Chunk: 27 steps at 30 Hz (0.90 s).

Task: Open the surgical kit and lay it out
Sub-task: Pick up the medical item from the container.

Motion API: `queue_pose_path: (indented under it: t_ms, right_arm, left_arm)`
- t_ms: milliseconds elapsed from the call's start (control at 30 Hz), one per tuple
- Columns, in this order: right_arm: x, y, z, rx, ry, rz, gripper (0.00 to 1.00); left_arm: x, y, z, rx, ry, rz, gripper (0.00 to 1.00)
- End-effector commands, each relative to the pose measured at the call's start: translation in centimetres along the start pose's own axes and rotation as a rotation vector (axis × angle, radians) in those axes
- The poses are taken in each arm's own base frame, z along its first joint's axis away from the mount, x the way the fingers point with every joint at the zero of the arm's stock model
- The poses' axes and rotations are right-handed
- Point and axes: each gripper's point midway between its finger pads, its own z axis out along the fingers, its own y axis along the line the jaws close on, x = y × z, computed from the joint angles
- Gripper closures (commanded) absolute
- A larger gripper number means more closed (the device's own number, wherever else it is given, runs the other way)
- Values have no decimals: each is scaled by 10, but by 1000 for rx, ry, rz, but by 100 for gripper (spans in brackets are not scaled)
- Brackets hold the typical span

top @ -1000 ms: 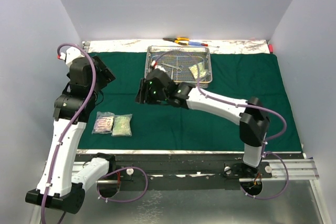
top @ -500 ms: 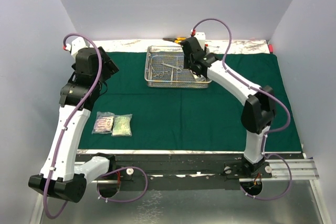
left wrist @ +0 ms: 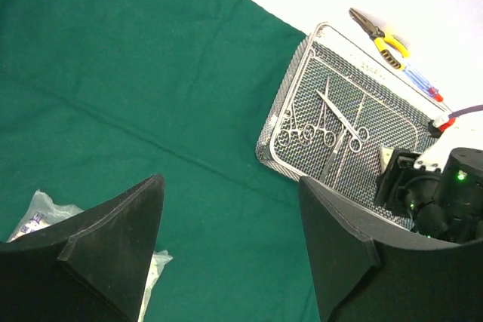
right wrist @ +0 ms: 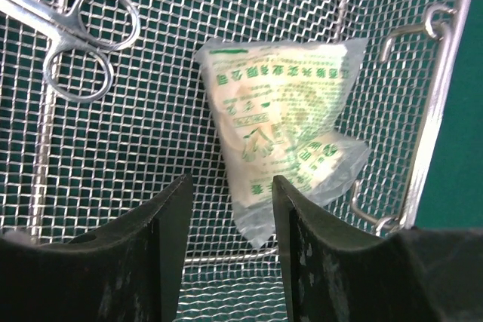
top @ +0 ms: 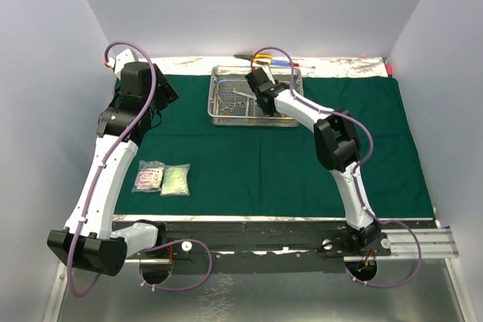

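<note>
The dark green cloth (top: 256, 156) lies spread flat. The steel mesh tray (top: 219, 115) stands at its back middle, holding scissor-like clamps (left wrist: 306, 133) and slim forceps (left wrist: 337, 152). Two clear packets (top: 149, 177) (top: 176, 180) lie side by side on the cloth at the front left. A third packet (right wrist: 279, 126) lies in the tray's right end. My right gripper (top: 264, 90) hovers open just above that packet, whose lower edge is just ahead of the fingertips (right wrist: 230, 209). My left gripper (top: 162, 92) is open and empty (left wrist: 230, 239), high over the cloth's left side.
A yellow-handled tool (top: 260, 57) and a red-and-blue-handled screwdriver lie on the white strip behind the tray. The tray's wire handle (right wrist: 404, 32) and rim (right wrist: 438, 111) lie right of the packet. Clamp finger rings (right wrist: 90, 43) lie to its left.
My right arm has swung from the cloth's middle back to the tray and now hangs over the packet in it. My left arm has sunk slightly and moved toward the back right.
</note>
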Motion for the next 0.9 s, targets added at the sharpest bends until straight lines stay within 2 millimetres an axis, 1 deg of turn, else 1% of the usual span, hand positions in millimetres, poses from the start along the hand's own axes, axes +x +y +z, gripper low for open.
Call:
queue_pose_path:
  t_ms: [0,133,333,400,467,533,567,633,667,800,867]
  right_arm:
    - [-17,-16,7,38,-36,-11,50]
    - [-13,-19,20,27,-16,4,50]
    - [3,-8,38,-91,38,35,50]
    - [6,-5,42,-120,51,54,53]
    - [5,-6,41,-134,52,74,61]
    - [-3,-10,36,-127,28,102,70]
    - [-8,-14,31,-119,9,123,73]
    - [-27,-21,18,-127,-63,159,80]
    - [-36,-24,11,-133,-96,174,82]
    - [-71,-39,-22,-166,-192,240,83]
    - [-87,-41,-41,-214,-233,272,83]
  left_arm:
    - [-2,-9,5,25,-3,-7,27]
    - [0,-9,12,16,8,6,27]
    - [2,-12,21,13,20,24,27]
    - [3,-13,24,16,27,32,27]
    - [4,-15,27,22,35,39,27]
    - [7,-17,29,33,46,45,27]
    - [8,-19,30,42,52,49,27]
    - [12,-24,32,70,66,59,27]
    - [15,-27,33,91,77,63,27]
    - [26,-48,37,210,128,82,25]
    - [32,-61,38,278,158,86,23]
